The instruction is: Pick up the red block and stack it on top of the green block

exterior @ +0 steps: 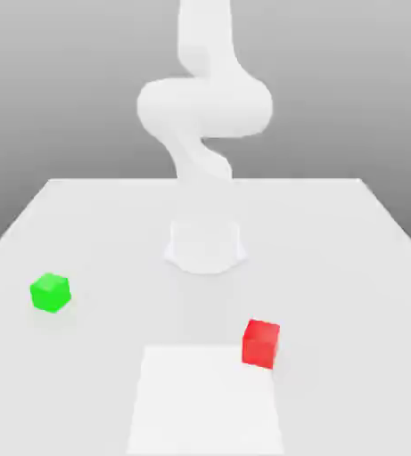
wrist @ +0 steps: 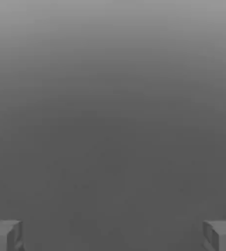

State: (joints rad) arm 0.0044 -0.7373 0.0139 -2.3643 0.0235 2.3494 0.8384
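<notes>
Two blocks sit well apart on a pale desk [exterior: 333, 267] as we look on: the red block [exterior: 260, 344] at the white patch's [exterior: 204, 405] far corner, the green block [exterior: 51, 292] toward the exterior view's left. We see the jaws [wrist: 113, 236] spread wide, holding nothing.

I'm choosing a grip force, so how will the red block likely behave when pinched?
The red block looks stiff: its faces are flat, its edges straight. It probably won't roll, being a cube. Its plain faces show no texture, so it might be a little slippery.
</notes>
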